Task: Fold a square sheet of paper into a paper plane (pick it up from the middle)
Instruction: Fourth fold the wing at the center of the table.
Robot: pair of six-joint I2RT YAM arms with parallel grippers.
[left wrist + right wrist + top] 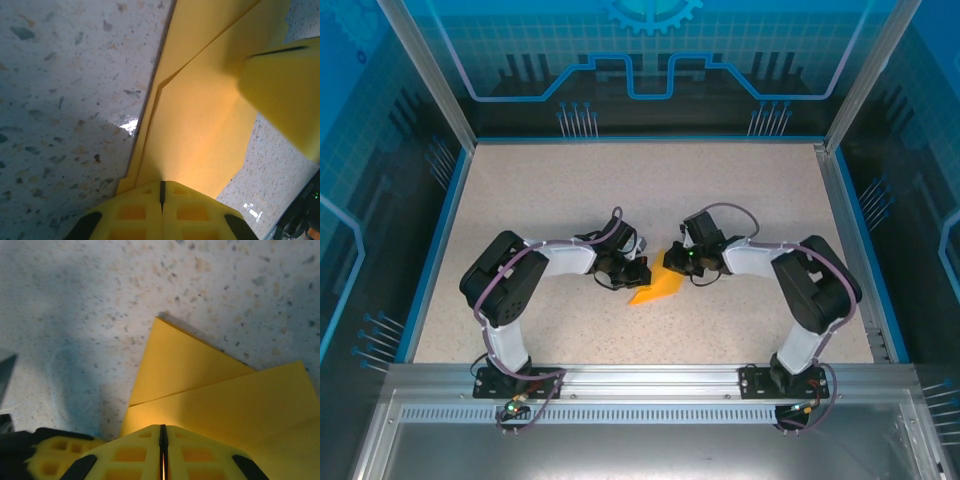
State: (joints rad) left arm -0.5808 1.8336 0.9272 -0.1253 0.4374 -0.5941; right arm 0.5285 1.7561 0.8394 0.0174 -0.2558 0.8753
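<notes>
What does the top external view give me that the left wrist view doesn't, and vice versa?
Top external: the left gripper and right gripper meeting over the folded sheet of paper. Left wrist: the sheet's layered fold edges close up, with shut fingertips at its near end. Both: the orange-yellow sheet lying on the speckled table.

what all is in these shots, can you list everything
folded sheet of paper: one, orange-yellow, on the table centre between the two grippers
table: one, speckled beige, under everything
enclosure panels: several, translucent blue, along the table's far side and both flanks
metal rail: one, silver, near edge, carrying both arm bases
left arm: one, black and white, bent in towards the paper
right arm: one, black and white, bent in towards the paper
left gripper: one, yellow fingers, shut, tips at the paper
right gripper: one, yellow fingers, shut, tips at the paper
</notes>
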